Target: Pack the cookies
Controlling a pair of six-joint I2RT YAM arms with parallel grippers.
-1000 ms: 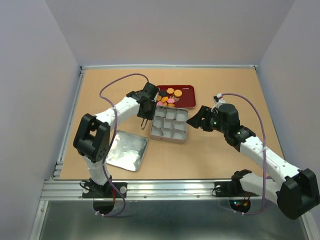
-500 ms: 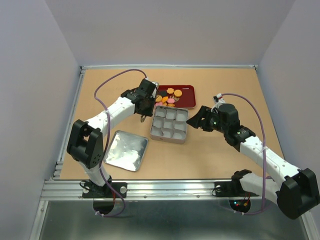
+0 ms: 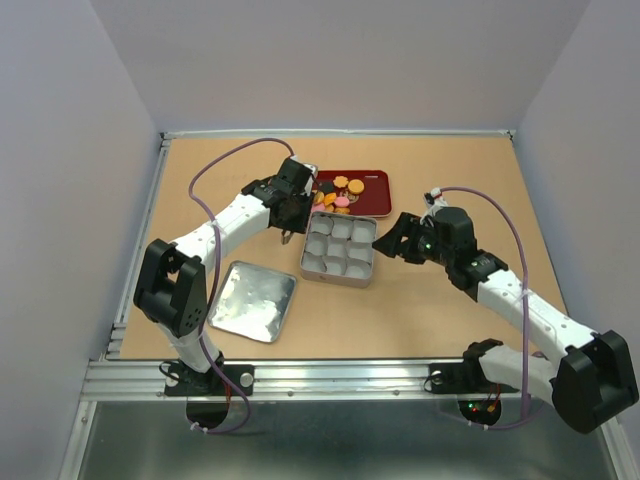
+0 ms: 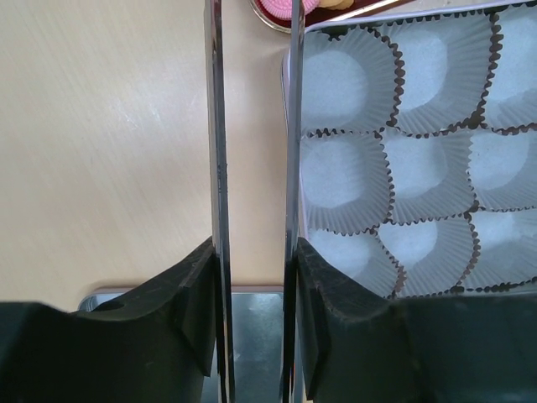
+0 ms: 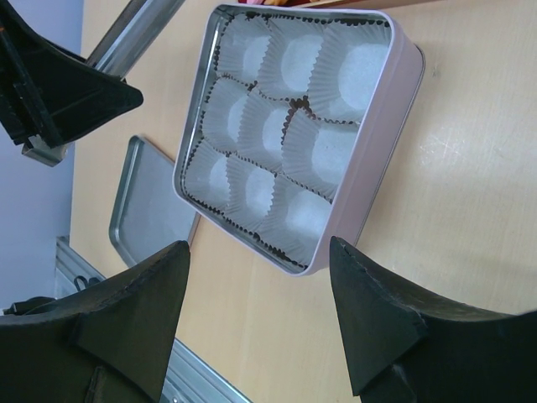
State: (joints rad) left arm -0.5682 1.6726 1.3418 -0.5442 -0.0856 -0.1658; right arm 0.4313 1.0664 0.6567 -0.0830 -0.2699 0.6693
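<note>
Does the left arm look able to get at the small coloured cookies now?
Probably yes: the left claw hangs close to the dark red rectangular tray, and nothing visibly blocks the cookies.

Cookies (image 3: 341, 193), small orange, pink and dark brown rounds, heaped loosely in left half of red tray (image 3: 375, 197).

Centre of top view: square silver tin (image 3: 335, 277), lined with 9 white paper cups (image 4: 344, 180), 3 rows of 3. Just behind it, toward upper frame: dark red tray (image 3: 377, 186). Lower left: flat silver lid (image 3: 253, 300), lying apart on tan table (image 3: 440, 165).
</note>
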